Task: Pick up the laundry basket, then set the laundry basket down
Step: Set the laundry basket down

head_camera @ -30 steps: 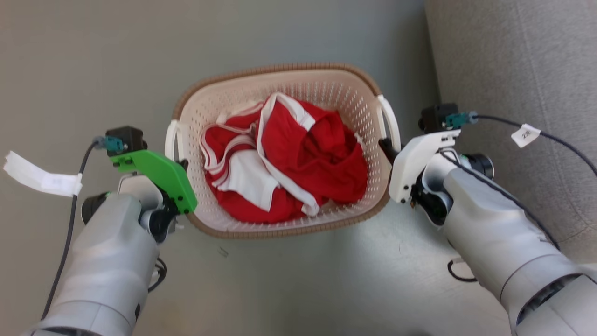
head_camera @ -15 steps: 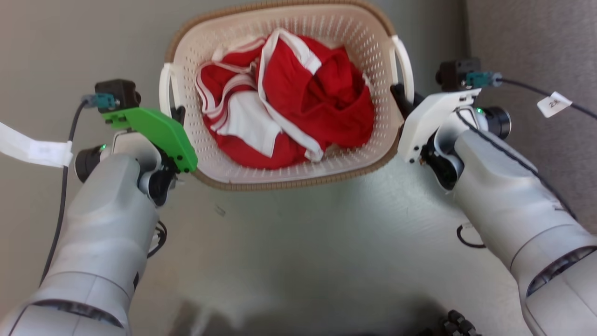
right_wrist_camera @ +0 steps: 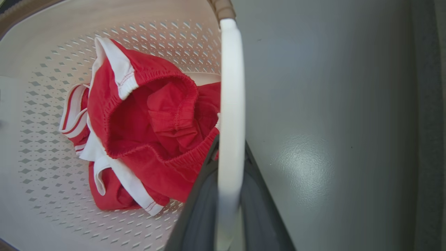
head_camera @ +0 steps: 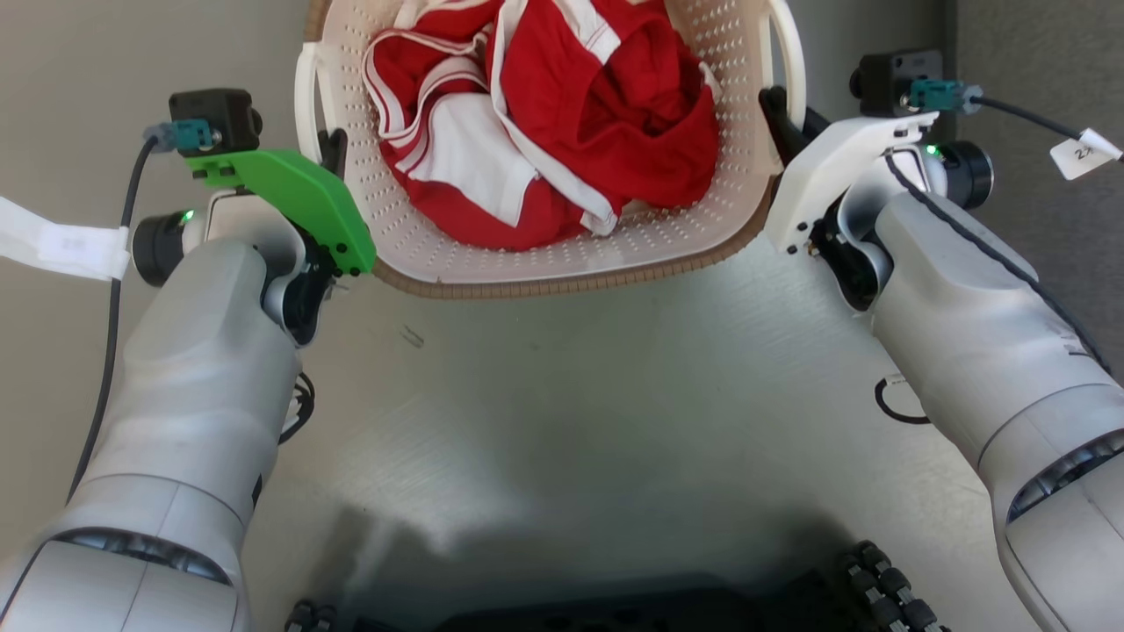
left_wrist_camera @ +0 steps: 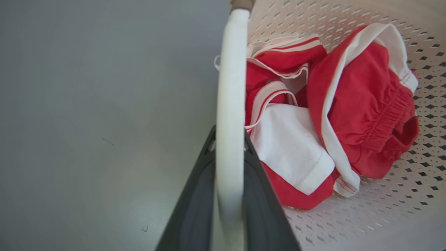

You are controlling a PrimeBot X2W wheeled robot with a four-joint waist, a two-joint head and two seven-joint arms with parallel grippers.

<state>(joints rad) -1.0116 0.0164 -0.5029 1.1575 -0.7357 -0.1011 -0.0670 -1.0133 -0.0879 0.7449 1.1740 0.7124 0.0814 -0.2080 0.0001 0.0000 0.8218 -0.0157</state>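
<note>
Fingers (left_wrist_camera: 195, 202) of the left gripper (left_wrist_camera: 228, 137) are pinching the white left handle (left_wrist_camera: 230, 69) of the laundry basket (left_wrist_camera: 383, 216), one dark finger lying along each side of the loop. In the head view the left gripper (head_camera: 332, 151) is poking out from under a green plate (head_camera: 290, 197) on its wrist. Across the basket, the right gripper (right_wrist_camera: 228, 141) is clamping the white right handle (right_wrist_camera: 231, 69) the same way, its fingers (right_wrist_camera: 264, 205) pressing on the loop from both sides. In the head view the right gripper (head_camera: 777, 110) is reaching out from a white plate (head_camera: 825, 167). The laundry basket (head_camera: 667, 239) is showing between the two grippers at the top of the head view, its brown rim (head_camera: 562, 283) running along the side nearest the robot. Red-and-white clothes (head_camera: 571, 114) are lying bunched on its perforated bottom. Whether its base is touching the grey floor (head_camera: 571, 421) is impossible to tell.
</note>
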